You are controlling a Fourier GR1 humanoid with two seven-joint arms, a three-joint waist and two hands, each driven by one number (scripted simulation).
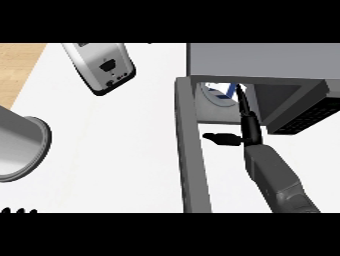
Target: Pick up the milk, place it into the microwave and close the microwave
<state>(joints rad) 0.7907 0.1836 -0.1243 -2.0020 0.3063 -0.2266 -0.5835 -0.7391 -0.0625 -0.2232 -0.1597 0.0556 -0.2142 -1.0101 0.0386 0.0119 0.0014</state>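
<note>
While the microwave [276, 60] stands on the far right part of the counter [121, 150] with its door [191, 165] swung wide open toward the near edge, the milk carton [216, 93] sits inside the cavity, toward its left side. It is a white box with blue print, only partly in view below the top of the housing.

The right hand [248, 120] reaches in through the opening, and its grey forearm [276, 175] comes up from the counter's near right. Its fingers [241, 100] are stretched straight along the milk carton's right side. Its thumb [219, 138] sticks out to the left, well apart from the carton, so the hand is released and grips nothing. Whether the fingertips touch the carton cannot be told. The dark keypad panel [306, 115] lies just to the right of the hand.

The left hand [18, 211] shows only as fingertips at the counter's near left corner, pointing up, relaxed and holding nothing.

At the left edge is a steel pot [10, 140] with a flared rim — partly cut off by the view. Near the far edge, left of the microwave, lies a small grey-and-white appliance [103, 65] with a black base, tilted in the view. Pale wood floor [3, 60] shows beyond the counter's far left corner.
</note>
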